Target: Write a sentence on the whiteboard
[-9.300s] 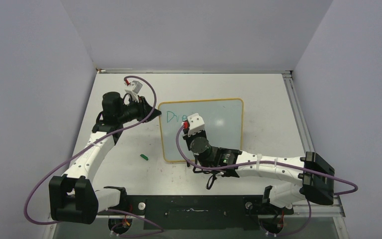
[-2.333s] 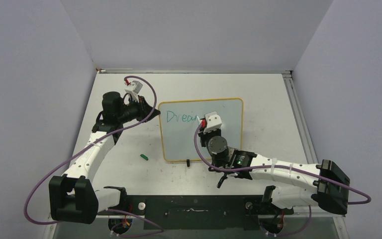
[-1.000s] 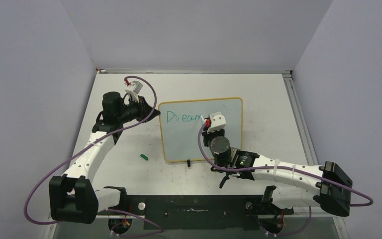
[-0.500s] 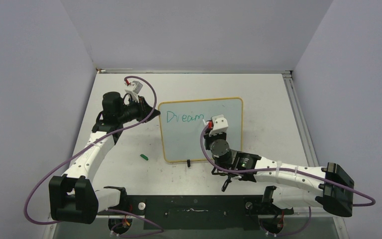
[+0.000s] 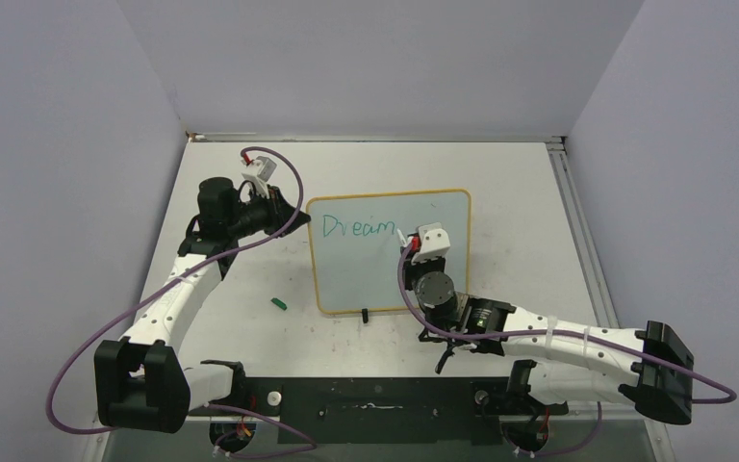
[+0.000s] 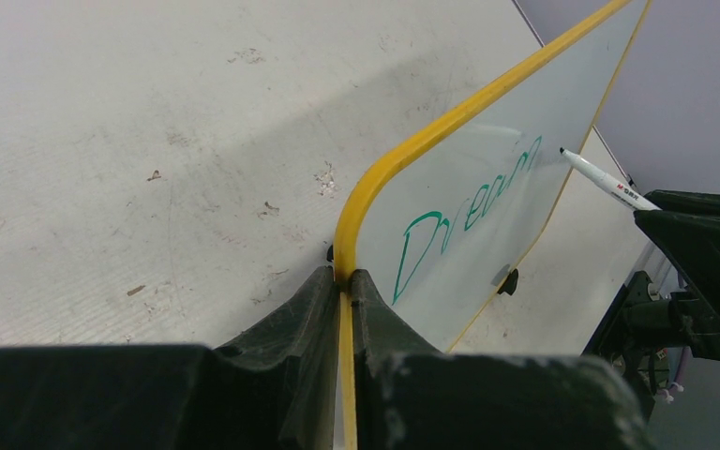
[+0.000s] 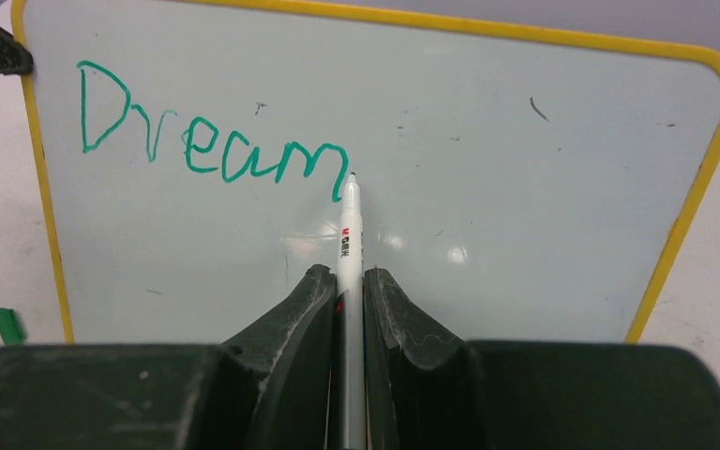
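In the overhead view the left arm reaches up the left half of the desk point(image 5: 520, 192), and its fingers point(image 6: 334, 286) are clenched on the left edge of the whiteboard point(image 5: 366, 269), one finger on each side of the yellow frame, as the left wrist view shows from close up. Below that arm, lower left of centre, a small green cap point(image 5: 279, 303) lies on the desk by itself, just left of the board's lower left corner. The whiteboard sits at the centre of the frame, tilted with its face toward the arms, and a black clip foot point(image 5: 365, 314) shows at its lower edge. In the board's upper left area is the sentence point(image 5: 357, 227), so far one green word reading "Dream", running to about the middle of the board. Right of the last letter comes the tip of a white marker point(image 7: 350, 234), which is held off the board just beside the end of the "m". The right fingers point(image 7: 331, 286) are clenched on the marker's barrel, which runs straight out between them. The right half of the board carries only a few faint dark specks. The right arm stretches off toward the lower right of the overhead frame.
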Controlling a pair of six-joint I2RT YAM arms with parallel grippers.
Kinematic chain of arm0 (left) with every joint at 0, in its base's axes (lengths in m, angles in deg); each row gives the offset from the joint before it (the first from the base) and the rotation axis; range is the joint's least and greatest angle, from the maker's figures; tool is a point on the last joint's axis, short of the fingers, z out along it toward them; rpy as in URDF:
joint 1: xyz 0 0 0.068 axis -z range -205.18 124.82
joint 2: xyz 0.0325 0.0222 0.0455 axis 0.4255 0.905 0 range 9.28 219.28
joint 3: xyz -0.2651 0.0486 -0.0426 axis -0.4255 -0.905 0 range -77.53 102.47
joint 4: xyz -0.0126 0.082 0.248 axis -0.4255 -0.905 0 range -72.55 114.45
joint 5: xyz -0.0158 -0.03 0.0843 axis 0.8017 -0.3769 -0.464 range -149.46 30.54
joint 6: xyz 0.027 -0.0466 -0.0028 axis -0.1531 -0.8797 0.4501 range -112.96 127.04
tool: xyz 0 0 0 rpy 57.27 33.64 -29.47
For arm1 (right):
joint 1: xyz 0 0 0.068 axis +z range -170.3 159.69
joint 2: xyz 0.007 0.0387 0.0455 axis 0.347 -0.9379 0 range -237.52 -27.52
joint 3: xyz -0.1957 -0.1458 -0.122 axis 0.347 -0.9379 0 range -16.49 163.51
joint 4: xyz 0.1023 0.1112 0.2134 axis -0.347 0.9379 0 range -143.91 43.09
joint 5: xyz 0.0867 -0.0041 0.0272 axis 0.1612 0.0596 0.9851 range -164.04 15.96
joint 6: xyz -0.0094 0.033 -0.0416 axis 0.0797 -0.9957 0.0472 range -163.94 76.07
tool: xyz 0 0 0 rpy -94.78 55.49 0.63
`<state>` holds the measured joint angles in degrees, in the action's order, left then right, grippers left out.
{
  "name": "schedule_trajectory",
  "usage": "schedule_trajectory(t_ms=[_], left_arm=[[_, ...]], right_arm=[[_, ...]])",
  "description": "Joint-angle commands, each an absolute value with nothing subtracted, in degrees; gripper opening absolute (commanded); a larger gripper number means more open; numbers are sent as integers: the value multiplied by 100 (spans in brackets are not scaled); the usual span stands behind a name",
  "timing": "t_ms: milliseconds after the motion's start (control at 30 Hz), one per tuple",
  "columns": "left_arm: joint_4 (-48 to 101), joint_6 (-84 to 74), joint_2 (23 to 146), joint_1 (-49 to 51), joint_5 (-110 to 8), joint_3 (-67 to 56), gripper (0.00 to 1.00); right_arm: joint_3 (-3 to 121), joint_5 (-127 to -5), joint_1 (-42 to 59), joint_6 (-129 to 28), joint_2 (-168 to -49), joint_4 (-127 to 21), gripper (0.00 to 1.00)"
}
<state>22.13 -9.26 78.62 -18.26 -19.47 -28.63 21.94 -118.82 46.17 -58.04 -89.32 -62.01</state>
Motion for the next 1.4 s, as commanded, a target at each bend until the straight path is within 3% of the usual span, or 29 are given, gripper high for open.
schedule_trajectory(t_ms=[0,600,1367], left_arm=[[2296,-949,7793,-1747,-1717,-2621,6],[2296,-941,7798,-1727,-1704,-2620,6],[2287,-940,7794,-1718,-1715,-2613,6]], right_arm=[[2373,-12121,4592,-5484,-8781,-6611,5],[2384,-11663,4067,-5173,-9160,-7055,5],[2130,-11989,4377,-5778,-8973,-6442,5]])
